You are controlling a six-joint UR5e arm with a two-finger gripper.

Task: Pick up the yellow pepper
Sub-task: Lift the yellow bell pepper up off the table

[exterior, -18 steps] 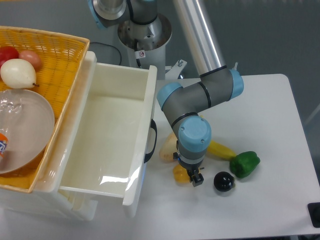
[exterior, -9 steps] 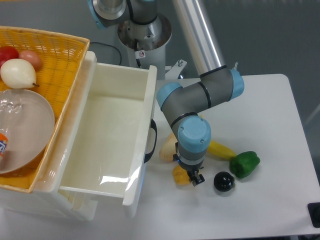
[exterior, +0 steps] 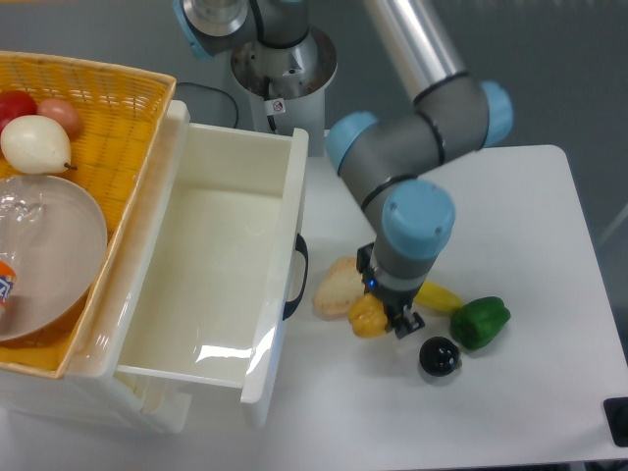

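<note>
End effector (exterior: 385,319) risen — yellow pepper (exterior: 368,316) lifted

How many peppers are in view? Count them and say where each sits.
2. The yellow pepper is in the gripper, right of the drawer. The green pepper lies on the table, further right.

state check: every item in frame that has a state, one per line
gripper: shut on yellow pepper
yellow pepper: held in the gripper, seems raised off the table
drawer: pulled open, nothing inside
green pepper: lying on the table, untouched
banana: lying on the table, partly hidden by the arm
clear bottle: lying on a plate in the basket
</note>
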